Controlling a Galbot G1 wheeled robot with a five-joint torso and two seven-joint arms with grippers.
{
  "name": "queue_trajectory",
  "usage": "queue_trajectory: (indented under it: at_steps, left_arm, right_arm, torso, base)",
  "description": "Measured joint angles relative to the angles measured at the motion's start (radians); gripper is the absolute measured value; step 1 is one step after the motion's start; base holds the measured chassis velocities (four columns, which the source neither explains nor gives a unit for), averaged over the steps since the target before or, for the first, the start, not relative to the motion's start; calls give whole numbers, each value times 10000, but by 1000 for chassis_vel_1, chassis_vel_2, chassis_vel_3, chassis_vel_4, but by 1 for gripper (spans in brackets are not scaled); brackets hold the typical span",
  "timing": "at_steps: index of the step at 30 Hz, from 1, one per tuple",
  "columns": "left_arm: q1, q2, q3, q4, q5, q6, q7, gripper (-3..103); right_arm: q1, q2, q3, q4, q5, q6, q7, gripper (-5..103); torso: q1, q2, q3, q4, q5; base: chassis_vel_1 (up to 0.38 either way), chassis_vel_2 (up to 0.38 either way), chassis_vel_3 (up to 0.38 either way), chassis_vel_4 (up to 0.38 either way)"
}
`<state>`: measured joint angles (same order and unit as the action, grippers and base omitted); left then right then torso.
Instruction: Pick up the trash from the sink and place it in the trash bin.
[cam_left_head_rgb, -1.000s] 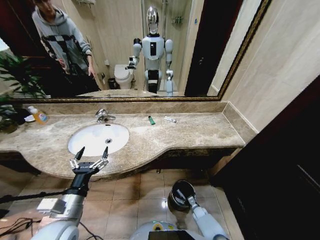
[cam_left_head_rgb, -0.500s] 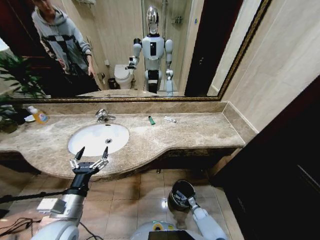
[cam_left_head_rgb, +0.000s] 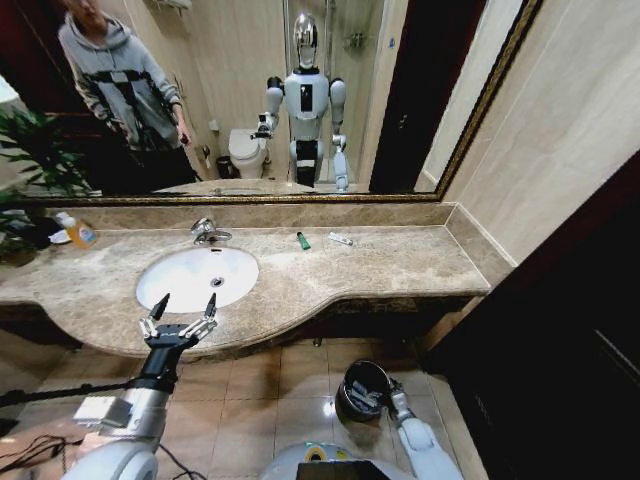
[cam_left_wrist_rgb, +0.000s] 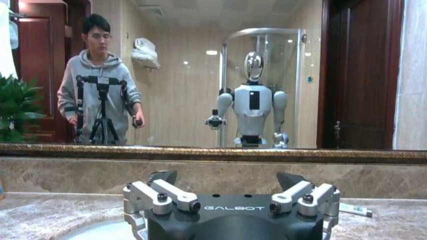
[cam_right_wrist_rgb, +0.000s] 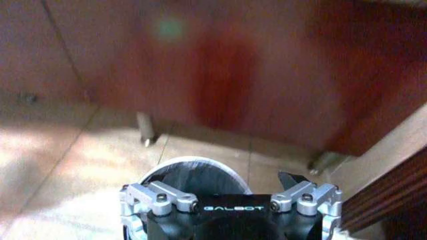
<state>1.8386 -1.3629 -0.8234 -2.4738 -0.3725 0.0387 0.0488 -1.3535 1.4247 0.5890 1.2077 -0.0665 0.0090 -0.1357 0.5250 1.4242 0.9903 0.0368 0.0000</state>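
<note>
A beige-brown marbled stone counter (cam_left_head_rgb: 390, 262) is seen running beneath a wide mirror (cam_left_head_rgb: 250, 90), and the sink (cam_left_head_rgb: 196, 277), a white oval basin, is set into its left part in front of a chrome faucet (cam_left_head_rgb: 207, 232). No item can be made out in the basin. Two pieces of trash are found on the counter to the right of the basin, well apart from it: a green-ended tube (cam_left_head_rgb: 302, 240) and, just beside it, a flat white packet (cam_left_head_rgb: 341, 239).

On the tiled floor below the counter edge stands the trash bin (cam_left_head_rgb: 361, 390), small, round and dark with a shiny rim; pale scraps are seen inside.

The left gripper (cam_left_head_rgb: 180, 316) is held at the counter's front edge with its fingers spread. The right gripper (cam_left_head_rgb: 398, 396) is held at the bin's rim; it is spread too.
</note>
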Motion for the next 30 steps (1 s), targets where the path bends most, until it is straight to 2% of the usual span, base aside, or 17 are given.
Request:
queue_trajectory:
  at_steps: [3,7,12,15,24,30]
  left_arm:
    - [0,0,0,0,0,0,0,100]
    - [0,0,0,0,0,0,0,100]
    - [0,0,0,0,0,0,0,100]
    - [0,0,0,0,0,0,0,100]
    - [1,0,0,0,0,0,0,100]
    - [0,0,0,0,0,0,0,100]
  right_arm:
    - [-794,-38,331,1323,459,29,31,100]
    - [-1160,-20,520,1842,644,158,95,100]
    - [-1933,69,862,2993,1198,726,176,100]
    - [-2535,208,1053,4112,1478,1096,-42,100]
    - [-3967,468,1235,6627,2133,1160,-130,100]
    - [-4611,617,1333,8340,2618,1267,258,100]
  torso:
    - [0,0,0,0,1]
    - [0,0,0,0,1]
    - [0,0,0,0,0]
    - [0,0,0,0,1]
    - [0,0,0,-1,-1]
    - [0,0,1,-1,-1]
  base:
    - [0,0,0,0]
    - [0,0,0,0]
    - [0,0,0,0]
    - [0,0,0,0]
    - [0,0,0,0]
    - [0,0,0,0]
